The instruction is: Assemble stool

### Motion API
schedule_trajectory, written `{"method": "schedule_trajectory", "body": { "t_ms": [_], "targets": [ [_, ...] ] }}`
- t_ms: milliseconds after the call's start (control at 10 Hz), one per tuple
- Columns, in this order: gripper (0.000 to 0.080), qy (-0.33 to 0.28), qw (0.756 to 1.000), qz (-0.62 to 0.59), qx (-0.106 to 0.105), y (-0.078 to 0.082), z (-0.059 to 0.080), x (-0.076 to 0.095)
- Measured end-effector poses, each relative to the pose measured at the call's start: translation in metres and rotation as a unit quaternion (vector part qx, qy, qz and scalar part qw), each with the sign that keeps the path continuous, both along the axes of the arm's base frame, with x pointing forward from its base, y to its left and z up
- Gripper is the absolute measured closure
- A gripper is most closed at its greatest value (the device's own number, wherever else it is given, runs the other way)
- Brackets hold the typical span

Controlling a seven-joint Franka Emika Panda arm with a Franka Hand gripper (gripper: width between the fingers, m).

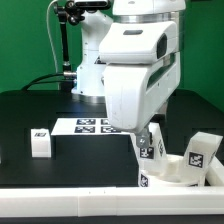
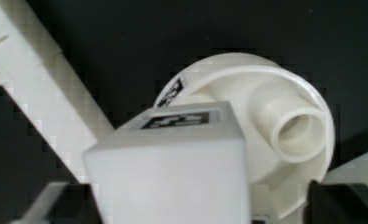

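My gripper hangs over the front right of the table, its jaws standing either side of a white tagged leg. In the wrist view this leg fills the space between the dark fingers. A gap still shows on one side, so the gripper is open. Just beyond it lies the round white seat, also seen at the exterior view's right. A second leg leans at the seat's right side. A third leg lies alone at the exterior view's left.
The marker board lies flat behind the gripper, near the arm's base. A long white bar runs diagonally beside the seat and the leg. The table's front edge is close to the parts.
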State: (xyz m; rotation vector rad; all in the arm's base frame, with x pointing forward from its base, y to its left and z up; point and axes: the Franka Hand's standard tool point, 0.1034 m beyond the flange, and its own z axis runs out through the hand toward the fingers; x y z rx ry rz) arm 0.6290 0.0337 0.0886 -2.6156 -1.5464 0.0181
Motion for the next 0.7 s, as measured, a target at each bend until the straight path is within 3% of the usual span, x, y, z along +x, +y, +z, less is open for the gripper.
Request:
{"method": "schedule_trajectory", "body": {
  "t_ms": [100,200,700],
  "targets": [
    [0.0412,0.0,1.0,0.0,0.0,-0.0005,-0.0001,0.0],
    [0.0462,0.0,1.0,-0.001,0.0,-0.0008,-0.0001,0.0],
    [0.0462,0.004,0.999,-0.05,-0.003,-0.0015,-0.0001,-0.0001]
  ]
}}
